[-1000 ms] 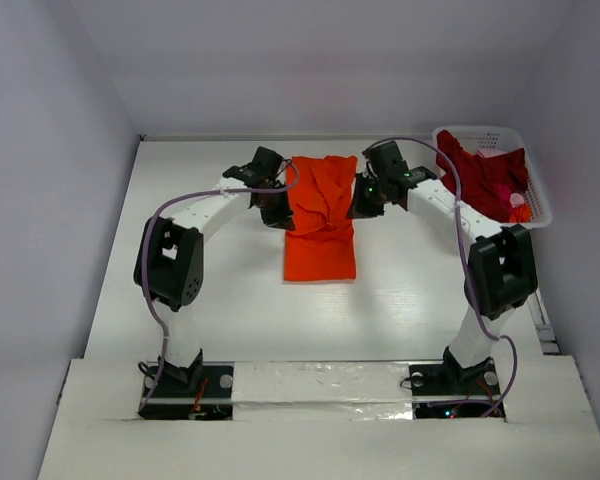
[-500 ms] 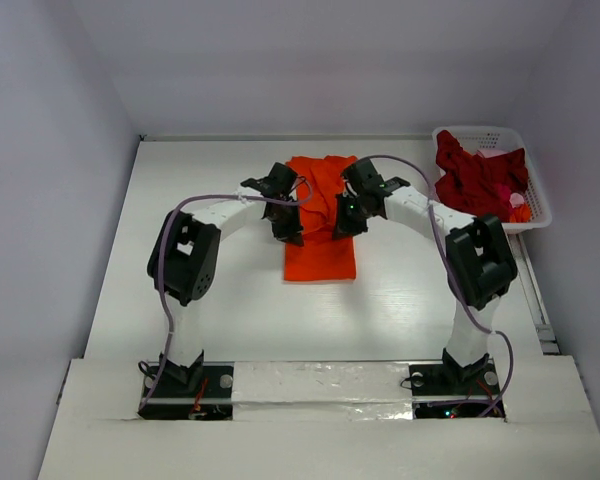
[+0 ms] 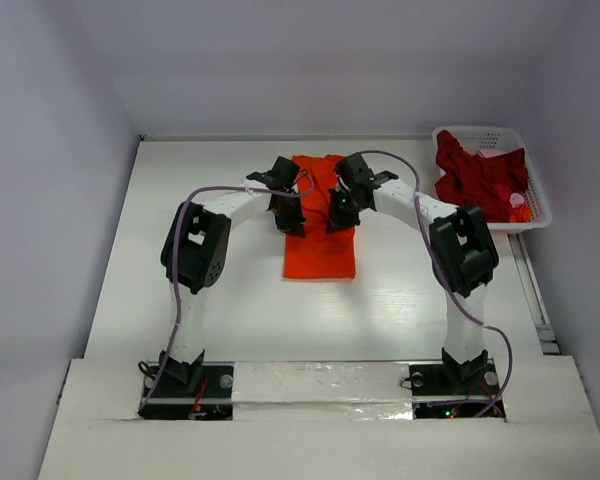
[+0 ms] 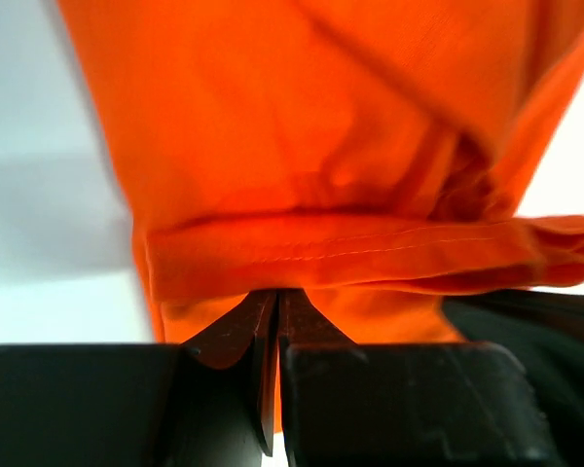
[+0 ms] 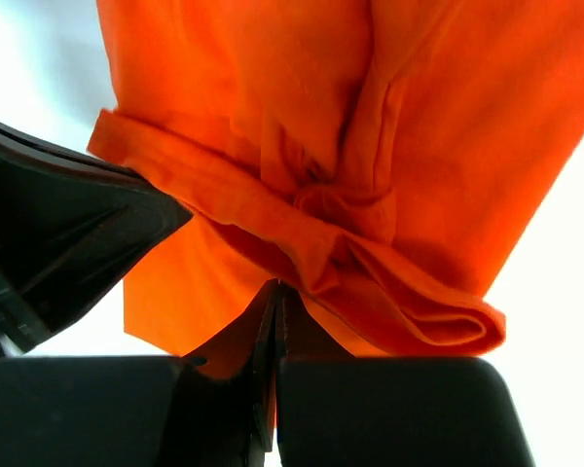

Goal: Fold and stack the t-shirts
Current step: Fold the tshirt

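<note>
My jaws are clenched on cloth on both sides: the left gripper [image 4: 275,297] pinches a stitched, doubled edge of the bright orange cotton t-shirt [image 3: 320,250], and the right gripper [image 5: 275,290] bites a bunched roll of the same shirt. The shirt lies as a narrow strip in the middle of the white table [image 3: 210,290], its near end flat and its far part gathered between my two wrists. The dark crimson shirts [image 3: 480,178] sit heaped in the white plastic lattice basket [image 3: 480,131] at the far right. I judge this to be the fold of the far end over the near end. To do it well, I should carry both grips level and in step, keep the edge stretched between them so that it does not sag, and lay it square on the near hem before letting go. My wrist cameras show the seam and the cloth caught at my fingertips, which the overhead view hides beneath my wrists. Only the overhead view shows the whole strip and the basket.
</note>
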Motion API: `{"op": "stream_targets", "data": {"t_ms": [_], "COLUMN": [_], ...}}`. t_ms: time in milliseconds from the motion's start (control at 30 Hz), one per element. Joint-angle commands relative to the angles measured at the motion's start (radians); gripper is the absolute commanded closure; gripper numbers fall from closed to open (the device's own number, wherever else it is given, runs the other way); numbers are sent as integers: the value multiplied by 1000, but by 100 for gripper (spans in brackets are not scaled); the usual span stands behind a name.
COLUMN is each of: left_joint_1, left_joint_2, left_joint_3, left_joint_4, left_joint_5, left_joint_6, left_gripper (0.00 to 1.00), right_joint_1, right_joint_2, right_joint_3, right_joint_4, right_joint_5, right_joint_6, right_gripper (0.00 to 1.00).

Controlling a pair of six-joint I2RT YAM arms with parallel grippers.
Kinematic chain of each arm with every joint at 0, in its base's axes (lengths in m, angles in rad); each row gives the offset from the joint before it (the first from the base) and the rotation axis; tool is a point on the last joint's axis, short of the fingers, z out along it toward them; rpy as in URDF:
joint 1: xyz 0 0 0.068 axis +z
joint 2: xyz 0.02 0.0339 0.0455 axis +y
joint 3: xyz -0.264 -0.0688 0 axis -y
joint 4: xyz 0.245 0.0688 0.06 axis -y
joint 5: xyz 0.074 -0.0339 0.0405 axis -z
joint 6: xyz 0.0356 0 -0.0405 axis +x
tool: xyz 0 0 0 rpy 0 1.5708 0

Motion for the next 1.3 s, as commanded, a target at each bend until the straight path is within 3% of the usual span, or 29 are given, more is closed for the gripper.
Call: {"op": "stream_targets", "data": {"t_ms": [0, 400, 667, 833, 933, 967, 1033, 1067, 1133, 1167, 1267], "left_joint_1": [13, 59, 175, 275, 295, 304, 304, 304, 314, 314, 333], "left_joint_2": [8, 63, 137, 166, 168, 181, 247, 270, 325, 336, 364], "left_joint_3": [73, 139, 378, 499, 528, 565, 622, 677, 714, 720, 711], "left_joint_4": [-18, -35, -73, -60, 21, 32, 36, 36, 51, 69, 164], "left_joint_5": [-16, -29, -49, -23, -7, -6, 10, 22, 30, 36, 80], "left_joint_6": [7, 16, 2, -15, -27, -27, -30, -33, -50, -56, -100], "left_gripper": [100, 100, 100, 100, 100, 100, 99, 94, 80, 66, 54], "right_joint_1": [-3, -72, -231, -253, -253, -262, -276, -293, -308, -319, -362], "right_joint_2": [32, 165, 154, 144, 144, 171, 217, 267, 314, 337, 427], "right_joint_3": [82, 256, 378, 444, 496, 525, 607, 693, 775, 854, 945], "right_joint_4": [-11, -56, -105, -130, -105, -113, -136, -148, -151, -146, -108], "right_joint_5": [10, 18, 10, 1, 13, 24, 11, -3, -63, -81, -172], "right_joint_6": [-28, -26, -49, -109, -121, -123, -112, -85, -39, -20, 66], "right_gripper": [100, 100, 100, 100, 74, 58, 45, 28, 14, 5, 0]}}
